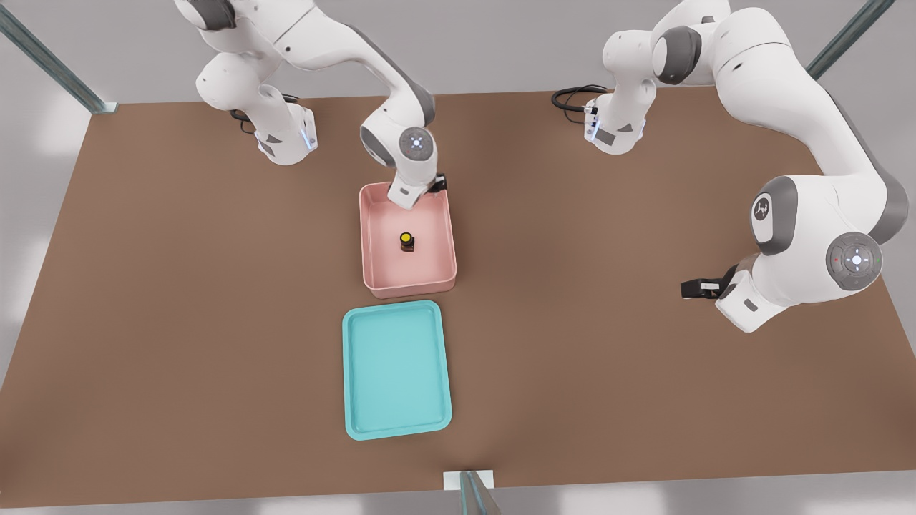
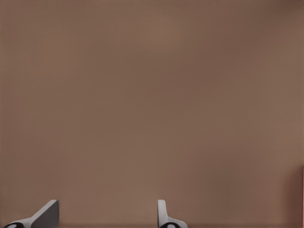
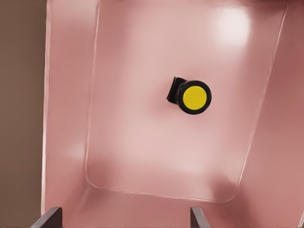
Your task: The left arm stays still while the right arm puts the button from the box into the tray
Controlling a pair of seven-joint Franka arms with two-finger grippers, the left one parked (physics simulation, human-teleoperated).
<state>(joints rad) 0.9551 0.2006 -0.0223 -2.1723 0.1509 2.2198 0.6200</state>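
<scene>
Hovering above the far end of the pale pink rectangular plastic box (image 1: 372, 236), the end nearest the arm bases, on the front view's left: white multi-jointed right arm (image 1: 336, 43) with its black 2-finger claw (image 3: 126, 219) pointed down. Hidden under the wrist in the front view, but shown in the right wrist view as 2 dark fingertips (image 3: 51, 217) spread wide apart, gripping nothing, with pink box floor between them.

Standing upright near the middle of the box floor, clear of all 4 walls and not touched by the claw: tiny push-button with dark black-brown body and round yellow top (image 1: 406, 241), yellow face up.

Lying flat on the brown table (image 1: 608, 357), just beside the box's near end with a narrow strip of table between: shallow turquoise rectangular tray with rounded corners and low rim (image 1: 347, 357), lined up lengthwise with the box.

Marked on the right arm's wrist joint with a round grey cap carrying a lit white ring (image 1: 416, 143). Printed on a grey joint cover of the parked left arm (image 1: 787, 107): 1 small white emblem (image 1: 761, 209), too small to read as letters.
</scene>
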